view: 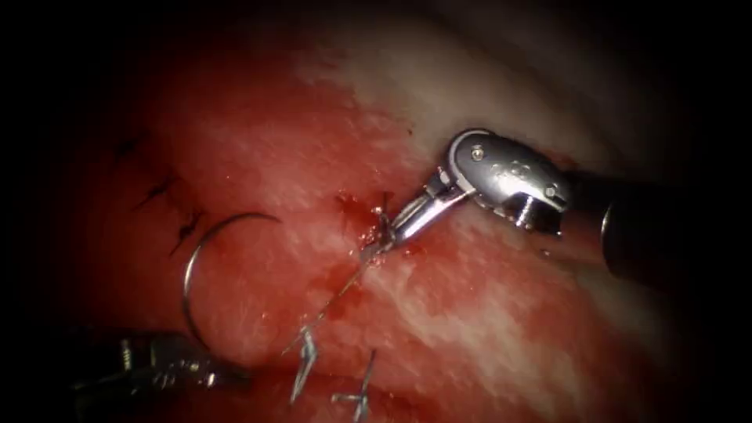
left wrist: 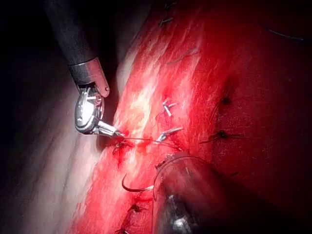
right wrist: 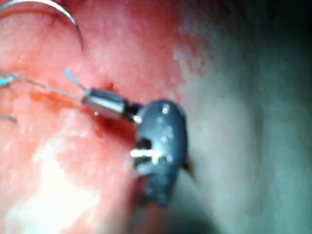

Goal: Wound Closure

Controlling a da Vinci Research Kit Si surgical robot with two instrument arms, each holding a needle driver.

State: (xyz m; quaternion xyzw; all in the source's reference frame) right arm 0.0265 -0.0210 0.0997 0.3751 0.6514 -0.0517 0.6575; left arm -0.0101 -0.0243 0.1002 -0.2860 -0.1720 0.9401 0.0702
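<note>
Right tool (view: 385,239) has its jaws clamped on the thread (view: 338,294) right at the tissue (view: 486,313). Left tool (view: 160,362) grips the needle (view: 205,258) at its lower end, the arc out of the tissue, left of the cut. I'd keep thread tension gentle and needle clear of stitches.

Tissue (view: 258,133) glistening red with mottled white patches, paler whitish toward the upper right, dark stitches (view: 188,225) in a row, a silvery curved needle (view: 205,249), shiny steel on the right tool (view: 381,244) with its black shaft (view: 666,235).
</note>
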